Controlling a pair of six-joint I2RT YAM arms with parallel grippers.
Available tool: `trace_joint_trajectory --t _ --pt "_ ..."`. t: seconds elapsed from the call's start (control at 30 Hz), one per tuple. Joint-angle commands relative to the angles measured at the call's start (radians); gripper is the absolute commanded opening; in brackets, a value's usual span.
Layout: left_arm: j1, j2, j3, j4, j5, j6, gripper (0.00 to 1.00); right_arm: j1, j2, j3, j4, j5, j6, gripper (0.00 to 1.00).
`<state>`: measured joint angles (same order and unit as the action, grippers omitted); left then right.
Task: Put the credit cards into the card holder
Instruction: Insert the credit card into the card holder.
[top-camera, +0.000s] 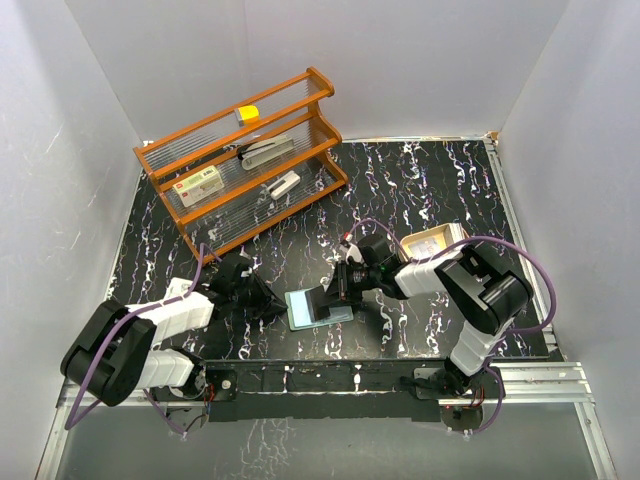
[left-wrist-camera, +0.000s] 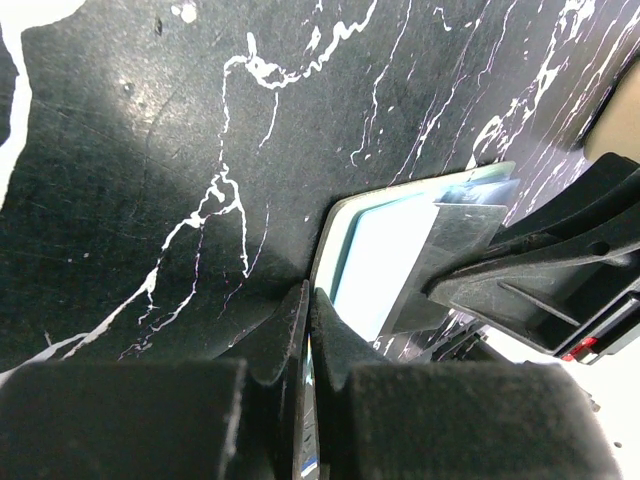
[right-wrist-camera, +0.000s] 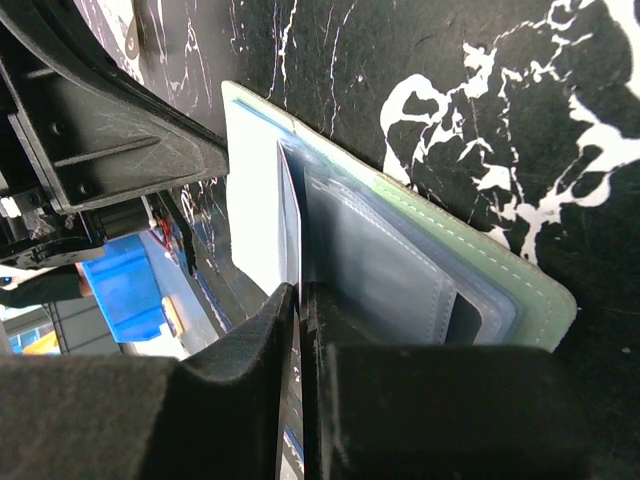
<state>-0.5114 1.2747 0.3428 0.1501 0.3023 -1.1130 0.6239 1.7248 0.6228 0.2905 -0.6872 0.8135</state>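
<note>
Left gripper (left-wrist-camera: 305, 305): lying low on the table (top-camera: 420, 180), fingers pressing fully together on a thin sliver that looks to be the left edge of the holder (top-camera: 303, 308). Judged purpose: it is pinning the case so that it is not sliding or folding shut while the other arm is working.

Rack (top-camera: 240, 150): standing at the back left, well apart from both arms, carrying a few small items and playing no part in this step.

Holder: lying open and flat on the table between the two grippers, pale inside facing up, clear pockets on its right half. Lying open like this is giving access to the pockets.

Clear pocket leaf: standing on edge in the right wrist view, attached near the fold. It is being held up, probably so it is turning over.

Right gripper (right-wrist-camera: 298, 292): hanging over the holder's right half, fingers opening at the leaf's edge with only a narrow gap between them. The leaf is looking partly turned.

Tray (top-camera: 432, 240): sitting just behind the right arm's wrist, contents too unclear to list.
</note>
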Motion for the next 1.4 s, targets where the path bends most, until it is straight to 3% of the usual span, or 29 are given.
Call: trace_joint_trajectory --t 0.0,0.17,0.43,0.57,1.07,1.37 --pt "-0.007 0.009 -0.036 -0.067 -0.002 0.002 0.0 0.014 -0.019 -0.029 0.054 0.069 0.031 0.07" --pt "-0.007 0.008 -0.04 -0.062 -0.006 -0.004 0.0 0.024 -0.041 -0.025 -0.013 0.107 0.046 0.09" --pt "-0.007 0.022 -0.024 -0.073 -0.011 0.012 0.0 0.026 -0.177 0.006 -0.289 0.245 -0.071 0.34" --pt "-0.007 0.022 -0.048 -0.062 -0.041 0.014 0.0 0.025 -0.23 0.034 -0.385 0.3 -0.11 0.42" --pt "-0.008 0.009 -0.01 -0.067 -0.017 0.031 0.01 0.026 -0.294 0.152 -0.604 0.439 -0.215 0.47" --pt "-0.01 -0.018 0.018 -0.015 0.025 0.022 0.06 0.026 -0.327 0.16 -0.618 0.464 -0.228 0.47"
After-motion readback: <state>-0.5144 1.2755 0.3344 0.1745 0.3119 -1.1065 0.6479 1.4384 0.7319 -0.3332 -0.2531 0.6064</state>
